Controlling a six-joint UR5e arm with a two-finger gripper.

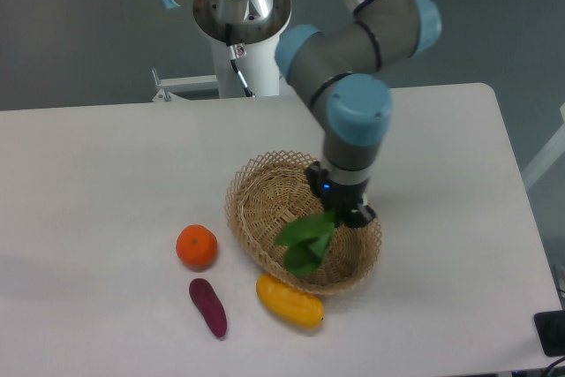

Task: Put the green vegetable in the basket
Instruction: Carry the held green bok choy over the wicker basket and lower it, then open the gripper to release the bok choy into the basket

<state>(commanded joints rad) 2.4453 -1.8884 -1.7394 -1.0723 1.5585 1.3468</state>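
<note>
A white table (106, 174) with rounded corners fills most of the view, smooth and matte, and behind it lies a dull grey floor (79, 33). The arm's white round base (240, 50) stands at the table's far edge, and the arm (353, 41), grey tubes with light blue joint caps, bends down over the middle of the table. A shallow oval basket (256, 205) of tan wicker sits on the table, its rim an open scalloped weave. Just beside the basket's near rim lies a yellow-orange oblong fruit (290, 301), glossy and smooth, touching or nearly touching the wicker. To the left of the basket, apart from it, sits a round orange (196, 246), and near that, closer to the front, a dark purple elongated vegetable (208, 307). The gripper (340, 214) points down into the basket's right half, and its dark fingers appear closed on the upper end of the green vegetable (305, 243). The vegetable's bright and dark green leaves hang down from the fingers over the inside of the basket; whether they touch the wicker floor cannot be told.
</note>
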